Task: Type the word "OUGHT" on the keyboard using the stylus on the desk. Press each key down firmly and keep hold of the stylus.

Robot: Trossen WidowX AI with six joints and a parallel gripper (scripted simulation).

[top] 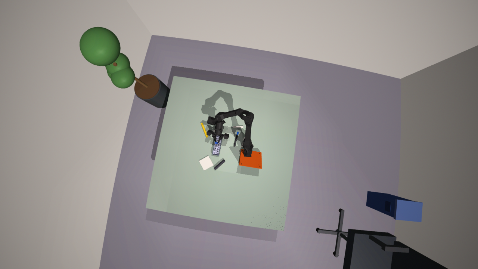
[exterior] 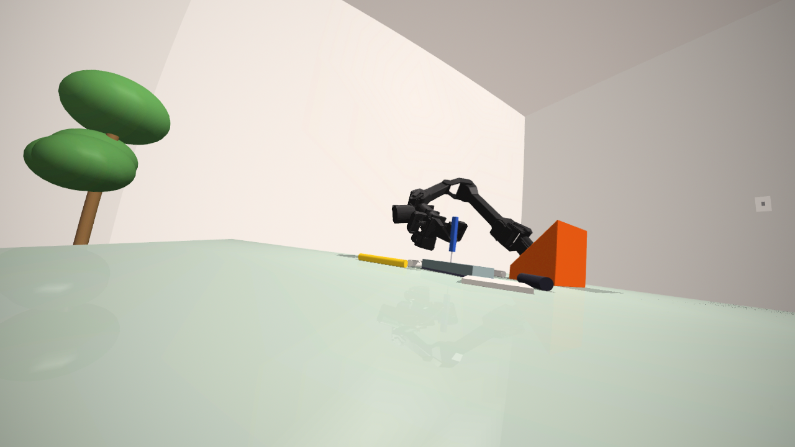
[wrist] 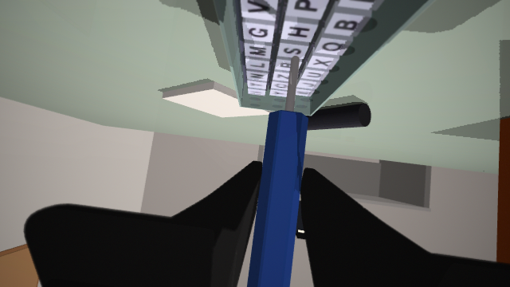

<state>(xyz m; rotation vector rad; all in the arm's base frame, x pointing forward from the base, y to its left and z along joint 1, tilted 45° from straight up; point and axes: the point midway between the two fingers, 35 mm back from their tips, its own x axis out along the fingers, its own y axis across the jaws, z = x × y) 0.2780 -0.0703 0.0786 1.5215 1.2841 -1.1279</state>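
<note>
My gripper (top: 216,140) (exterior: 453,238) (wrist: 281,174) is shut on the stylus (top: 216,143) (exterior: 454,228) (wrist: 278,207), which has a blue barrel and a thin grey tip. The stylus stands nearly upright over the keyboard (top: 216,151) (exterior: 450,267) (wrist: 370,48), tip down. In the wrist view the tip shows over the middle row, at the lower edge of the S key (wrist: 292,50) and beside the R key. In the exterior view the tip reaches the keyboard's top edge; whether it touches a key I cannot tell. The arm hides the keyboard's far end in the top view.
A white square tile (top: 206,163) (exterior: 497,284) (wrist: 215,101) and a black cylinder (top: 219,164) (exterior: 533,281) (wrist: 343,116) lie off the keyboard's near end. A yellow stick (top: 204,129) (exterior: 383,260) lies to its left. A black pen (top: 235,140) lies between keyboard and orange base block (top: 253,161) (exterior: 571,255).
</note>
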